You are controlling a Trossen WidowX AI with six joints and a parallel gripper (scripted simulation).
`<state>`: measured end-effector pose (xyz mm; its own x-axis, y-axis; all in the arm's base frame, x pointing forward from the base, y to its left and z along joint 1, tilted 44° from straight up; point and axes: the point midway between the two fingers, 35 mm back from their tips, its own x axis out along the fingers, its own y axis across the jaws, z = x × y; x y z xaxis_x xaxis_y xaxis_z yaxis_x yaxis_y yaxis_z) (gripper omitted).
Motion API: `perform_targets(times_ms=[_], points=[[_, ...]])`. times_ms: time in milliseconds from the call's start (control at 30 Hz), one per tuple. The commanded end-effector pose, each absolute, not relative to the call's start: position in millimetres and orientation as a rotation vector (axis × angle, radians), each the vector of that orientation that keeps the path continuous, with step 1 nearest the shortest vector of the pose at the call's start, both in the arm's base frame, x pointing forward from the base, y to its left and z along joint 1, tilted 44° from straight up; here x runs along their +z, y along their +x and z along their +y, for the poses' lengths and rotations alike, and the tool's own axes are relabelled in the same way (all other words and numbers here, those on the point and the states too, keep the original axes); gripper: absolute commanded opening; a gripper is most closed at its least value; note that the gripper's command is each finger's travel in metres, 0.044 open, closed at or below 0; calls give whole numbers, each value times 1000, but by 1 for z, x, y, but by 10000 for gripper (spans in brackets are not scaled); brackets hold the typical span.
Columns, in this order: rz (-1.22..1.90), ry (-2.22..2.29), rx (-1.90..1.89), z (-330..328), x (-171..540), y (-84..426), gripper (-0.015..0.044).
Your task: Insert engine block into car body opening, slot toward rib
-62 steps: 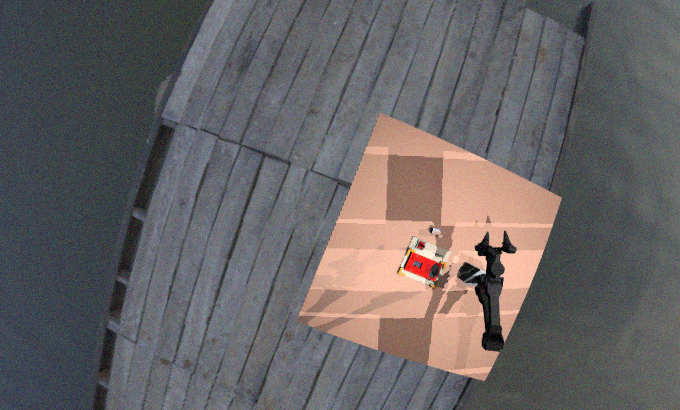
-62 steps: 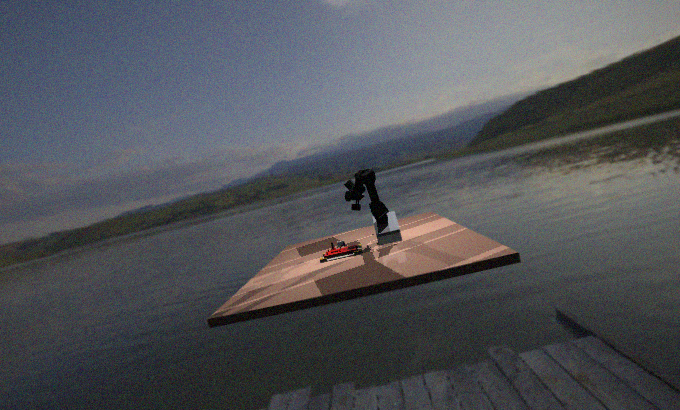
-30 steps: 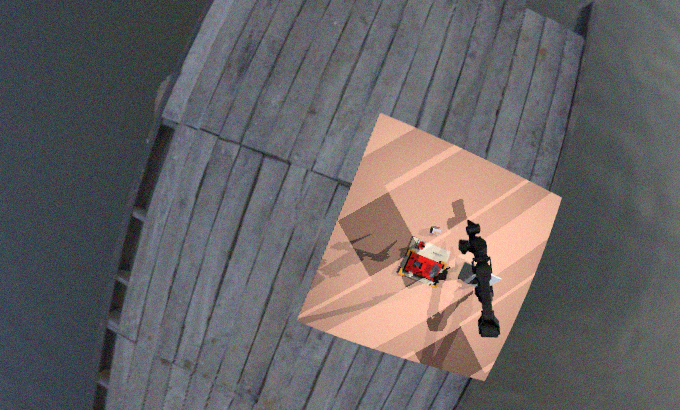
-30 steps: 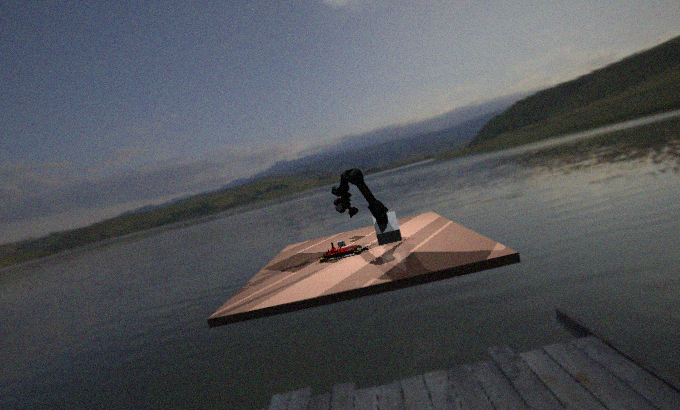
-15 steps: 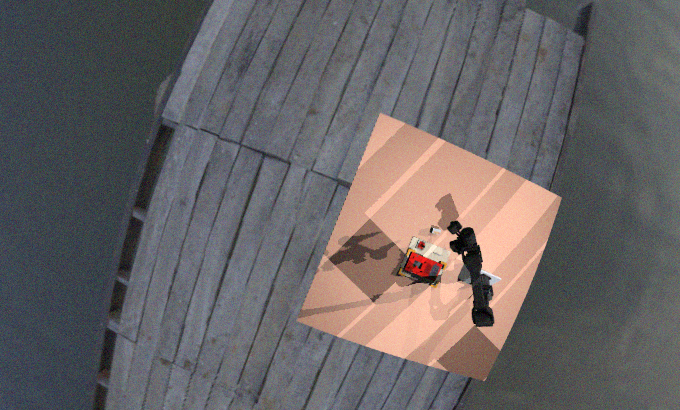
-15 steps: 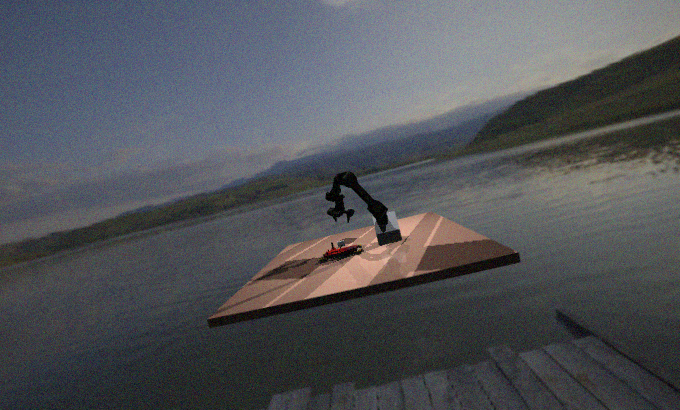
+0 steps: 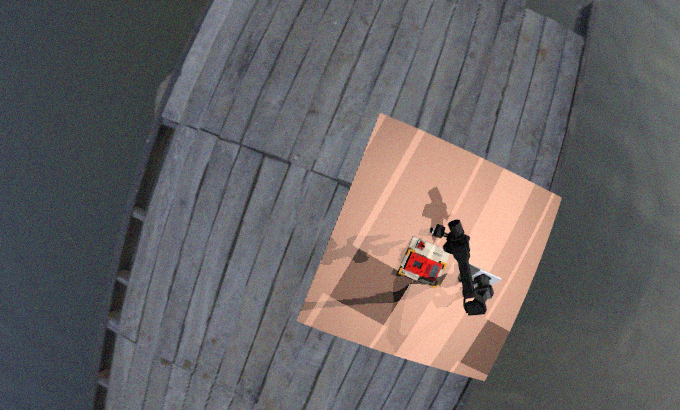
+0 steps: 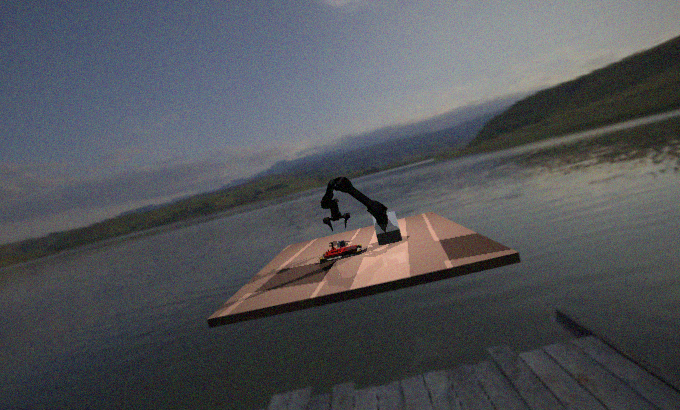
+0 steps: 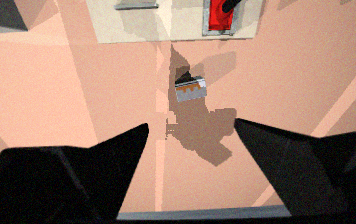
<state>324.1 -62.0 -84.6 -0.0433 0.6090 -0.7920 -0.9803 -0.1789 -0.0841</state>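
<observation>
The red and cream car body (image 7: pixel 425 265) (image 8: pixel 341 251) sits on the table top; its cream end (image 9: pixel 182 31) shows at the top of the wrist view. The engine block (image 9: pixel 192 92), a small grey block with an orange zigzag and a black part, lies on the table a little off the cream end. In the top view the arm hides almost all of it. My gripper (image 8: pixel 338 228) (image 9: pixel 190 124) is open and empty, pointing down above the table; in the wrist view the block shows beyond the fingertips, between their lines. The opening and rib cannot be made out.
The arm's base stands on a dark block (image 8: pixel 389 236) with a pale panel (image 8: pixel 385 218) beside the car. On the car's cream end a red part (image 9: pixel 220 19) in a grey frame carries a black stick. Arm shadows cross the table top (image 7: pixel 401 159) (image 8: pixel 426 264).
</observation>
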Motion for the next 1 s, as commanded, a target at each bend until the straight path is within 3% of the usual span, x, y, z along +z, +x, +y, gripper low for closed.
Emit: perform_targets(times_ms=[0, 967], points=[[494, -854, 1640, -50, -84, 330, 440], [419, -853, 1685, 1, -132, 327, 440]])
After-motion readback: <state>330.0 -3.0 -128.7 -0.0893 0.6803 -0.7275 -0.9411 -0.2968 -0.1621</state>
